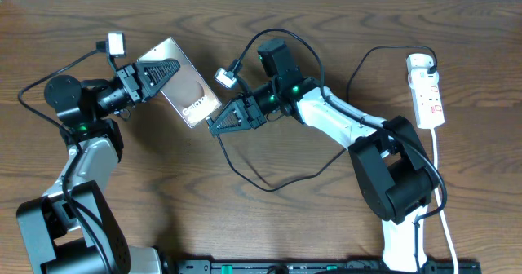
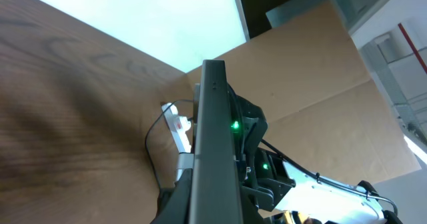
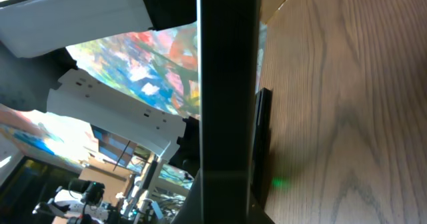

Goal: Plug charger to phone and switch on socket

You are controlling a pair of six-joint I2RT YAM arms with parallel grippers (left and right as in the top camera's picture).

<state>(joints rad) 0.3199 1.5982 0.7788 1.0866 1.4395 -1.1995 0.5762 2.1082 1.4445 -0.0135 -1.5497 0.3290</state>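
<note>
Obs, near edge outward:

- Charger (image 1: 269, 184): thin blk cable lying slack in a loop on table (image 1: 245, 233), in front of R arm. One run climbs toward R gripper, the other heads off toward the far-right corner.
- R gripper (image 1: 220, 122): fingertips just beside the phone's lower end. Plug tip not resolvable overhead. R wrist view shows only a dark edge-on slab (image 3: 227, 84), prob. the phone, with a small blk piece beside it. The jaws are shut, prob. on the plug.
- Phone (image 1: 189, 95): mid-table, left of centre, screen up w/ white lettering, set at an angle. L wrist view has it edge-on (image 2: 213, 151), so it is prob. raised off the wood.
- L gripper (image 1: 167, 68): clenched on the phone's upper end, steadying it.
- Socket (image 1: 427, 90): far right, flat on table, well apart from both grippers, round plug head at its far end. Switch untouched by either arm.

Step in hand (judgement): mating plug to phone port, insertion not confirmed.

Next move needs: plug tip lined up w/ port axis, L grip holding firm against the push, gentle straight feed. After that R arm must let go and cross to the socket switch.
</note>
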